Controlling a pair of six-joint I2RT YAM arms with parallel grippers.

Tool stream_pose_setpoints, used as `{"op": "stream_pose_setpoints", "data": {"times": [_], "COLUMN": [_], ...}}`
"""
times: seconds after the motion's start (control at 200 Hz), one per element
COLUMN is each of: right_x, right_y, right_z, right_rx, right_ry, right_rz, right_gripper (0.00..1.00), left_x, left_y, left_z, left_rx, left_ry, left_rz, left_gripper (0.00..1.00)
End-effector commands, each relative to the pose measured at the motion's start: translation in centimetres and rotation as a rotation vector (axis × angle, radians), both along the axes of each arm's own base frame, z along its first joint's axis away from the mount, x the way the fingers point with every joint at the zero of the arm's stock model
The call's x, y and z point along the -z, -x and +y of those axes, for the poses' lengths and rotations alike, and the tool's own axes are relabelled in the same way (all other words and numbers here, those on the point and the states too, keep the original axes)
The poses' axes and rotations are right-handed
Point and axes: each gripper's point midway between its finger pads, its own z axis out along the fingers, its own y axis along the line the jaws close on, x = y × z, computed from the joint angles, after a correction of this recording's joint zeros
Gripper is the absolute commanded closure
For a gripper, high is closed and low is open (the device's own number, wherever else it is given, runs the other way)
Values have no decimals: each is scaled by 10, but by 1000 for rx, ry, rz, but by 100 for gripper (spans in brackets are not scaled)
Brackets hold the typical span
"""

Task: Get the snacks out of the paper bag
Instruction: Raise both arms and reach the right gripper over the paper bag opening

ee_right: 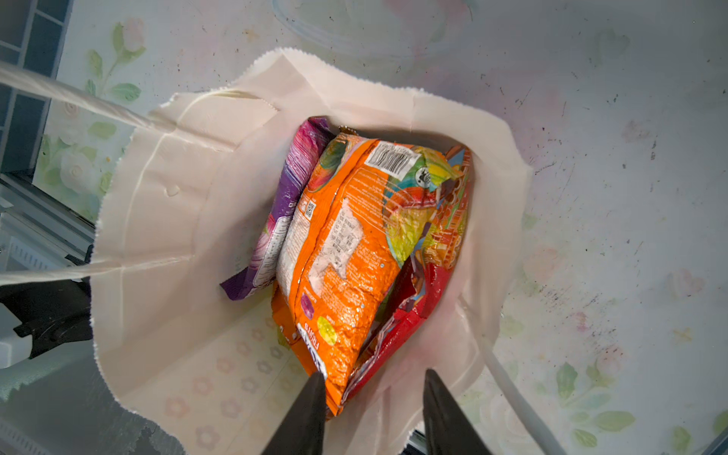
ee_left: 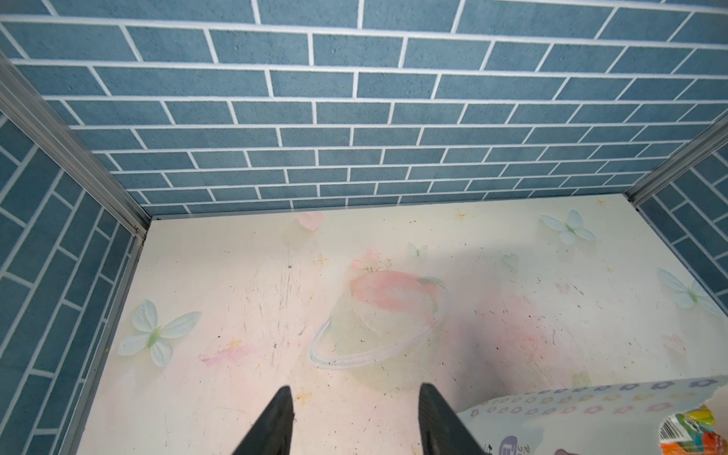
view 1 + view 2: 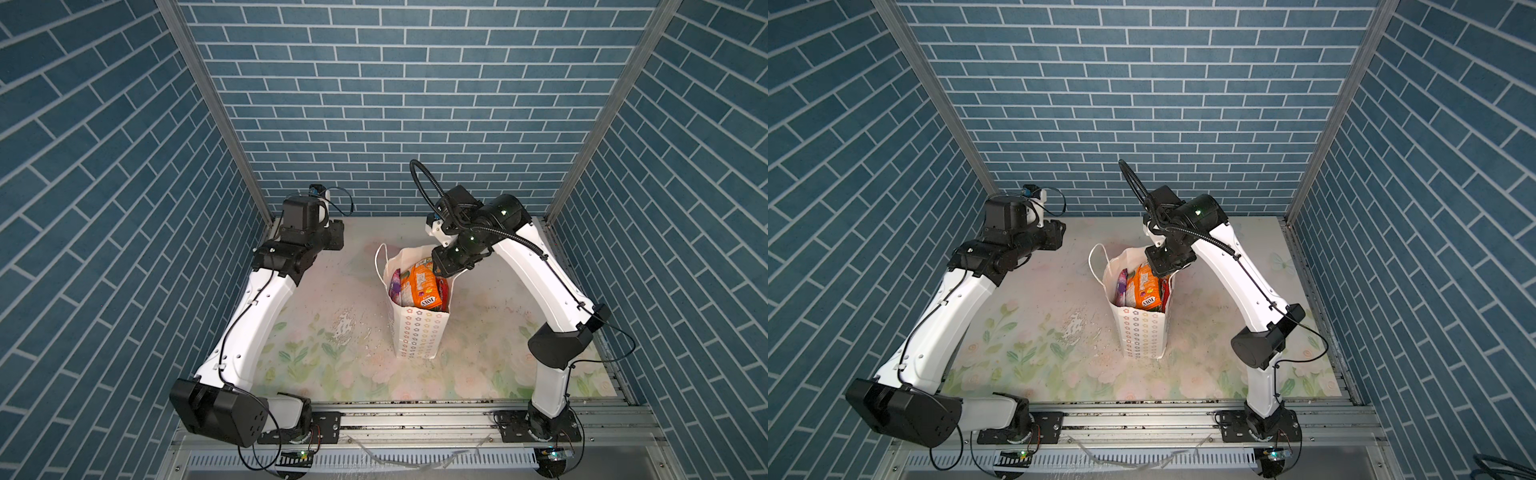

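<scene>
1. While the right gripper (image 1: pixel 374 384) hangs over the open mouth of the paper bag (image 3: pixel 419 332), the step in hand looks like the first pick. In both top views no packet lies out on the table (image 3: pixel 324 291).
2. Its fingers stand apart and are still above the packets. Both fingertips are still in the air, short of the orange packet, and nothing is clamped yet.
3. The next move, as I judge it, calls for closing on the orange packet alone. The pinch should stay clear of the bag's wall and of the red packet (image 1: pixel 413 315) beside it, and a straight lift should keep the bag from tipping.
4. The left gripper (image 2: pixel 354 394) hovers over bare table beside the bag, fingers apart and empty.
5. The bag stands upright mid-table. Inside it, the orange packet is in the middle, with a purple packet (image 1: pixel 283 205) against one side and the red against the other. Anything beneath them is hidden.
</scene>
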Motion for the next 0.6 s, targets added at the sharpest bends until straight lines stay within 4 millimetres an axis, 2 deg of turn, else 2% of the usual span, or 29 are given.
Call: {"op": "stream_pose_setpoints", "data": {"times": [0.0,0.17,0.285,0.595], "right_x": [10,20,26,40], "right_y": [17,12,15,14], "right_z": [-12,-6,3,4], "right_rx": [26,30,12,13], "right_ry": [59,74,56,93], "right_rz": [91,108,152,192], "right_gripper": [60,60,60,60], "left_x": [-2,2,3,7], "left_y": [1,1,0,-4], "left_z": [0,1,0,-1], "left_rx": [4,6,10,16], "left_ry": [-29,-45,-50,-53], "left_rz": [7,18,24,33], "left_gripper": [48,48,48,48]}}
